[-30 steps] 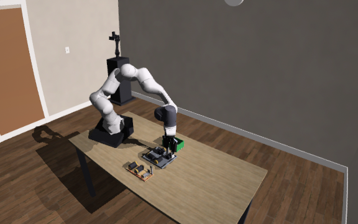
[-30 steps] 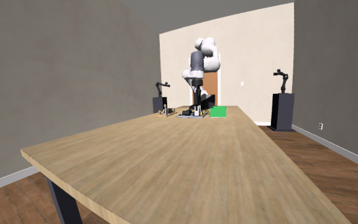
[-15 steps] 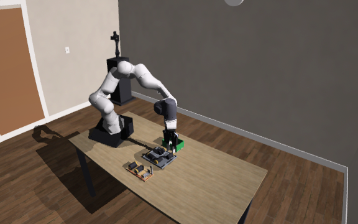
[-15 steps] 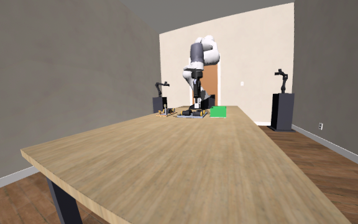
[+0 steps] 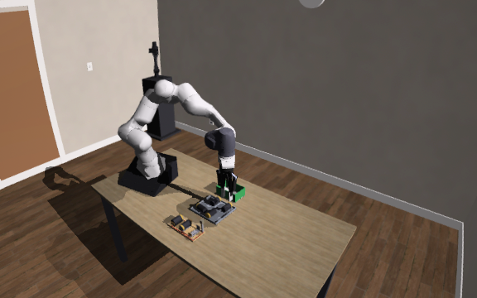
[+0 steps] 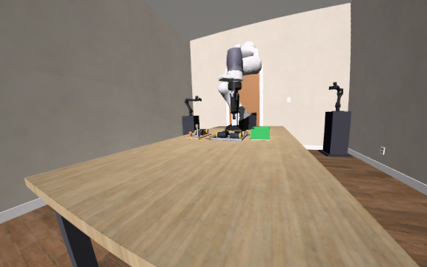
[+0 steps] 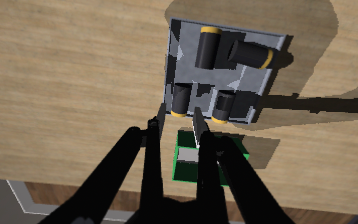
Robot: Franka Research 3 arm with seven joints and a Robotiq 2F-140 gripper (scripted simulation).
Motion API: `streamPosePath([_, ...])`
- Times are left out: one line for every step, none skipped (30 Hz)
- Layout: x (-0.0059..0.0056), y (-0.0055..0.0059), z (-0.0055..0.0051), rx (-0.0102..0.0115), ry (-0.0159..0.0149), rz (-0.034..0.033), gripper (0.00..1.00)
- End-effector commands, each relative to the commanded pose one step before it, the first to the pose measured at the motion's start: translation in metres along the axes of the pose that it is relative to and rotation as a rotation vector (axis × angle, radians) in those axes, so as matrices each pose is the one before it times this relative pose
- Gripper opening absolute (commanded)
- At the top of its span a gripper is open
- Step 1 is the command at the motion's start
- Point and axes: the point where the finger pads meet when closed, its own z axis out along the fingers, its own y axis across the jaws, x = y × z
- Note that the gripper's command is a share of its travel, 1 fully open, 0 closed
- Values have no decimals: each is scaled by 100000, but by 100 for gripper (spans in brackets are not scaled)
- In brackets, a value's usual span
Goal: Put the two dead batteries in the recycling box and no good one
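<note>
Tabletop batteries [image 7: 181,100] — four in the wrist view; top adds two others.

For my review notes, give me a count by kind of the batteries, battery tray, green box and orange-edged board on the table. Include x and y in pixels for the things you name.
Batteries [image 5: 185,225] [image 6: 236,136] [image 7: 208,49]: 6
Tray [image 5: 217,221] [image 6: 227,139] [image 7: 185,70]: 1
Green box [image 5: 239,194] [image 6: 260,133] [image 7: 174,167]: 1
Orange-edged board [image 5: 197,238] [image 6: 198,138]: 1
Total: 9

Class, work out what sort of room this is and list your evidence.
Probably a robotics lab or test room: a white robot arm is mounted on a wooden table, and another, black arm stands on a pedestal behind.
</note>
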Motion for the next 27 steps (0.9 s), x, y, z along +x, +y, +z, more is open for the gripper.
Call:
streamPosePath([-142,212,-2434,-657,-183,785,29])
streamPosePath([0,0,-956,0,0,0,29])
streamPosePath([0,0,-693,0,0,0,29])
streamPosePath([0,0,-341,0,0,0,29])
streamPosePath([0,0,-60,0,0,0,29])
streamPosePath([0,0,0,0,0,0,29])
streamPosePath([0,0,0,0,0,0,29])
streamPosePath([0,0,0,0,0,0,29])
streamPosePath([0,0,0,0,0,0,29])
streamPosePath([22,7,0,0,0,0,29])
streamPosePath([139,45,-1,1,1,1,29])
streamPosePath([328,111,1,-2,-2,-1,29])
streamPosePath([551,183,-1,1,1,1,29])
streamPosePath([766,256,0,0,0,0,29])
streamPosePath([945,316,0,0,0,0,29])
streamPosePath([1065,356,0,0,0,0,29])
streamPosePath([1114,371,-1,1,1,1,29])
streamPosePath([1091,365,0,-1,-1,0,29])
streamPosePath([1007,337,1,-1,-1,-1,29])
streamPosePath([879,293,-1,0,1,0,29])
streamPosePath([722,241,0,0,0,0,29])
streamPosePath([552,184,0,0,0,0,29])
streamPosePath([380,127,0,0,0,0,29])
streamPosePath([0,0,0,0,0,0,29])
streamPosePath([0,0,0,0,0,0,29])
streamPosePath([221,74,0,0,0,0,29])
streamPosePath([92,31,1,0,0,0,29])
